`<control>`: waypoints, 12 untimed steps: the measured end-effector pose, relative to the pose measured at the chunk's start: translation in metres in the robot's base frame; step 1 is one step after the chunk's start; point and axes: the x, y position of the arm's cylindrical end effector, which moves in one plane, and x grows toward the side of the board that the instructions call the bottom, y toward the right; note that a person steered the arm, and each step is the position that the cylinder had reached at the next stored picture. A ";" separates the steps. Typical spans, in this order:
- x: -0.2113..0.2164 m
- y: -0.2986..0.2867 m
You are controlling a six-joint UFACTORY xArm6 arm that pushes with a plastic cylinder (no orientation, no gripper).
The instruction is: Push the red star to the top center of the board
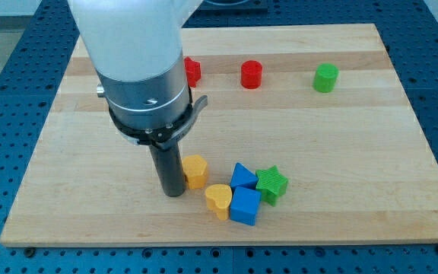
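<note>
A red block (193,71), likely the red star, sits near the view's top, partly hidden behind the arm's white and black body (139,68). My tip (173,192) rests on the board low in the view, touching the left side of a yellow hexagonal block (196,170). The red block is far above my tip. A red cylinder (251,74) stands to the right of the red block.
A green cylinder (325,78) stands at the top right. A yellow heart (218,199), a blue block (242,176), a blue cube (245,206) and a green star (272,183) cluster right of my tip. The wooden board (371,152) lies on a blue perforated table.
</note>
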 end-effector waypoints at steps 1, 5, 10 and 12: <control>0.000 -0.005; -0.128 -0.029; -0.250 -0.003; -0.221 0.015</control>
